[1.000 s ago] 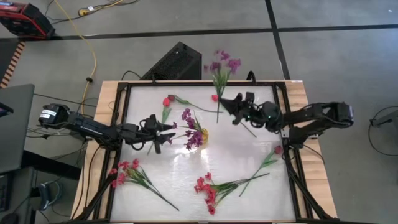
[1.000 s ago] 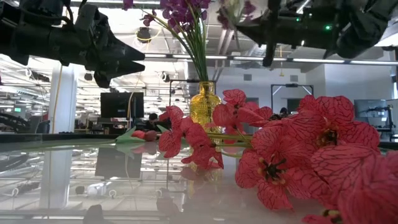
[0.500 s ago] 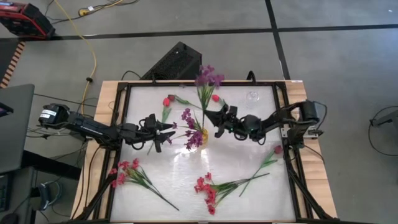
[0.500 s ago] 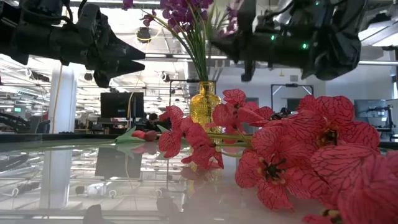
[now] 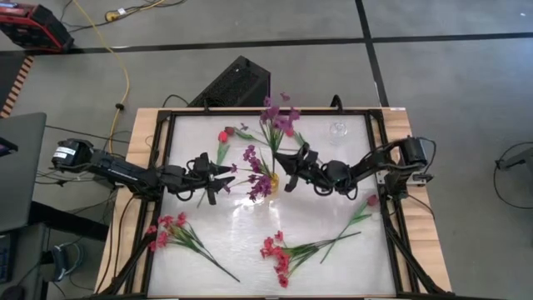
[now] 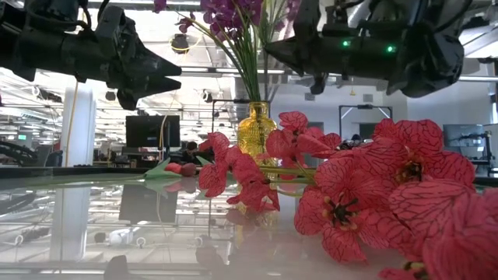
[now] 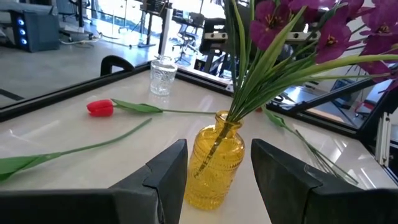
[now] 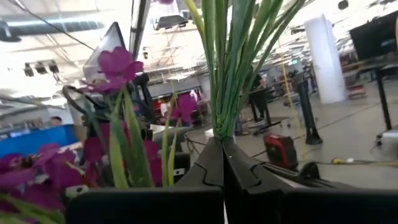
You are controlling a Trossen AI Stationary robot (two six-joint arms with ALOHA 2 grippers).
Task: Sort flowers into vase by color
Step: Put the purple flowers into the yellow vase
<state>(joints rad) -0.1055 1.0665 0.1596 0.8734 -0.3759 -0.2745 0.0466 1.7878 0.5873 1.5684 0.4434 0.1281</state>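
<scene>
A yellow glass vase (image 5: 271, 179) stands mid-table and holds purple flowers (image 5: 252, 158). It also shows in the left wrist view (image 7: 214, 160) and the low view (image 6: 257, 128). My right gripper (image 5: 288, 167) is shut on another purple sprig (image 5: 278, 118) just right of the vase, above the table. My left gripper (image 5: 221, 179) is open and empty left of the vase, and its fingers (image 7: 166, 171) frame the vase from a distance. Red flowers lie on the table: a tulip (image 5: 223, 136), a sprig (image 5: 171, 229), another sprig (image 5: 279, 252) and a single stem (image 5: 365, 207). My right gripper pinches the purple sprig's bundle of green stems (image 8: 221, 127) between its two shut fingers. The fingers come about level from the table's right and lie across the stems. The sprig is lifted clear of the table, and its blooms (image 8: 115, 62) rise past the fingertips.
A clear glass vase (image 5: 337, 129) stands at the far right and also shows in the left wrist view (image 7: 160, 76). A black frame (image 5: 158, 167) rims the tabletop. Red blooms (image 6: 373, 194) fill the near foreground of the low view.
My right gripper has carried the purple sprig from the far right toward the table's left and near, up to the yellow vase. The sprig's blooms have come in from beyond the far edge to just behind the vase.
</scene>
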